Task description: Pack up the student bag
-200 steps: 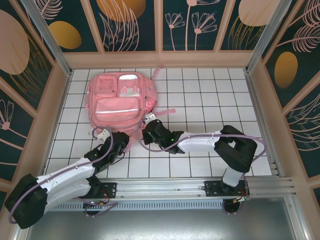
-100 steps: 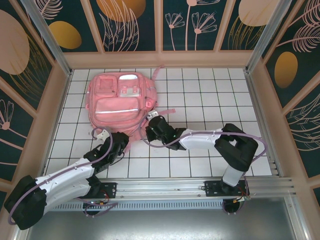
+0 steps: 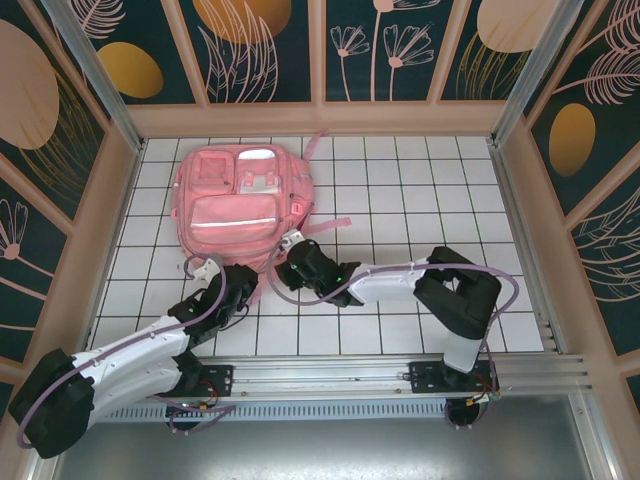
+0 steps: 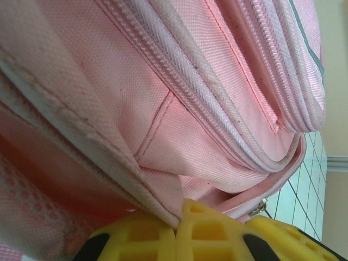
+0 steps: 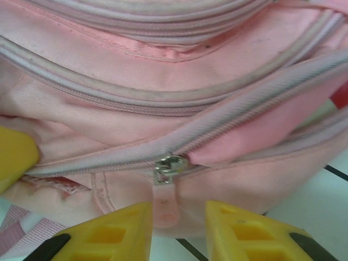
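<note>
Toward the far left lies the large pink fabric student bag (image 3: 240,205), with the left gripper (image 3: 250,278) and right gripper (image 3: 286,258) at its near edge. Left wrist: jaws clamped on a fabric fold. Right wrist: jaws apart astride the pink zip pull tab (image 5: 166,205). Unzipping seems in hand, so next pinch the tab and draw it along.

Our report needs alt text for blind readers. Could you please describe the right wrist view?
A pink zipper pull tab hangs between the two open yellow fingers of the right gripper. Behind it is the pink backpack with its long zippers, lying on a white tiled table.
</note>
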Action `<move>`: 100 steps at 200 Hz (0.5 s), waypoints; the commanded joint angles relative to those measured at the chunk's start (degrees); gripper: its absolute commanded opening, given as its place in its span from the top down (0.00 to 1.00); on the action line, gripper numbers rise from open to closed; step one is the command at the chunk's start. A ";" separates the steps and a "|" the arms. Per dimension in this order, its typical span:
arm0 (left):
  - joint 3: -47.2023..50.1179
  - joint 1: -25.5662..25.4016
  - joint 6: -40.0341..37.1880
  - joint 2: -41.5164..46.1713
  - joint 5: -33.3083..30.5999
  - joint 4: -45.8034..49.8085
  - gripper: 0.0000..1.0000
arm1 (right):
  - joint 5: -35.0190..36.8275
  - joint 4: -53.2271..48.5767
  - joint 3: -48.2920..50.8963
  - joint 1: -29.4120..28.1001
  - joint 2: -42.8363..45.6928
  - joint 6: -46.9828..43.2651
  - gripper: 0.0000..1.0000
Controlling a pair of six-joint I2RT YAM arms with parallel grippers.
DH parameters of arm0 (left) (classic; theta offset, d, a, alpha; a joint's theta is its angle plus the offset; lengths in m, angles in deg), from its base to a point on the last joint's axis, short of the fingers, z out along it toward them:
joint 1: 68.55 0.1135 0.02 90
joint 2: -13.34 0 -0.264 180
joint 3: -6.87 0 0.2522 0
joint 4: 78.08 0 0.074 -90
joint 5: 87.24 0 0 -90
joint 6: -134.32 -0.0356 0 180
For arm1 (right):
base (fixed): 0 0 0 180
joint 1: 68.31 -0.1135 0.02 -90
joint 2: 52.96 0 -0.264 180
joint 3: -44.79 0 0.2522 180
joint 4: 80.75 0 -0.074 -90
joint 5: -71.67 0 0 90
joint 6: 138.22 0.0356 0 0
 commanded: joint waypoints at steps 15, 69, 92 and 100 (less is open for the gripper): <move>-0.59 0.02 -1.49 -0.13 -2.03 0.47 1.00 | 3.69 -3.19 -3.36 -0.51 -3.18 2.31 0.64; -0.44 0.06 -1.40 -0.18 -1.87 0.38 1.00 | 6.58 -5.39 -6.99 -0.49 -6.68 3.16 0.62; -0.46 0.08 -1.40 -0.13 -1.74 0.38 1.00 | 9.54 -6.73 -8.96 -0.53 -8.37 3.61 0.63; -0.50 0.08 -1.40 -0.13 -1.77 0.38 1.00 | 10.76 -7.10 -9.23 -0.50 -8.68 3.93 0.64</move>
